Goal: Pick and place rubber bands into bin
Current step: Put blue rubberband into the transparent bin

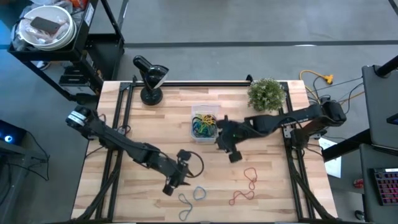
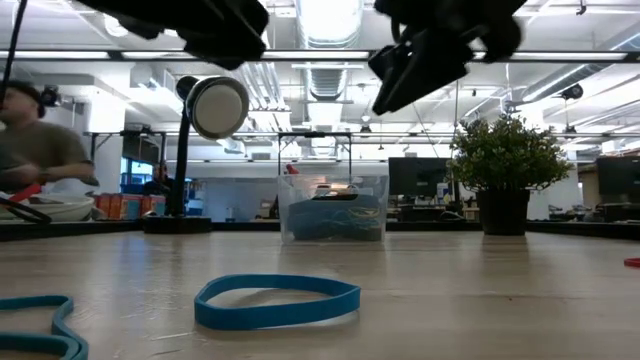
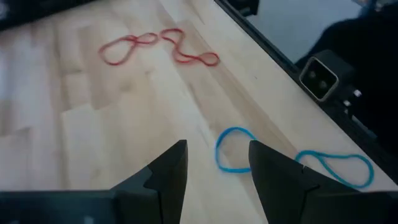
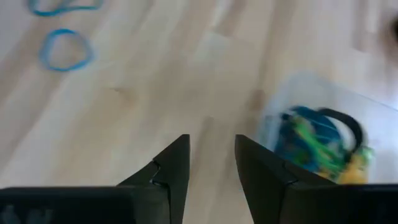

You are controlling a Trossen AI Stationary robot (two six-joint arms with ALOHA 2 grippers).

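Bare tabletop (image 1: 267,193) lies open around the loose rubber bands (image 1: 244,186); lamp (image 1: 151,78) and plant (image 1: 267,93) stand clear of the bin (image 1: 203,126).

Pale wood-grain bench (image 1: 155,124). Blue rubber bands (image 3: 233,149) just ahead of my left gripper (image 3: 214,168); red ones (image 3: 158,45) farther off. Clear bin (image 4: 323,134) beside my right gripper (image 4: 211,158): blue, green, yellow, black tangle.

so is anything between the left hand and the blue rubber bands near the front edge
Nothing visible. The left hand hangs open well above bare wood, and the nearest blue rubber band lies right past its fingertips, with a second blue band beside it. The two red bands lie farther off.
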